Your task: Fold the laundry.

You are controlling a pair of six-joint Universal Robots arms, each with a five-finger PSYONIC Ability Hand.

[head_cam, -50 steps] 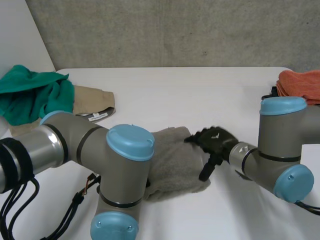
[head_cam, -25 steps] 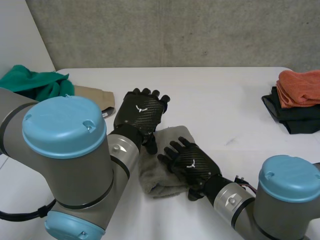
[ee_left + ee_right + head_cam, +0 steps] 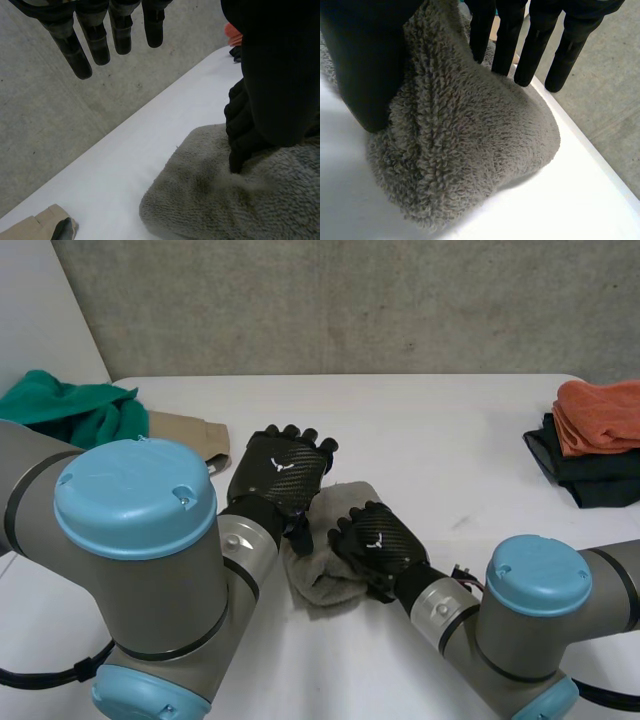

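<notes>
Head view, left hand [image 3: 280,468]: fingers straight, holding nothing, above grey towel [image 3: 318,580] edge.
Right hand [image 3: 378,545]: thumb and fingers pinching towel.

Grey concrete wall [image 3: 350,300] behind white table [image 3: 430,420].

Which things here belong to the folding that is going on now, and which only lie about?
In use:
grey towel
left hand
right hand

Lying about, untouched:
green cloth
beige cloth
orange cloth
black cloth under the orange one
</notes>
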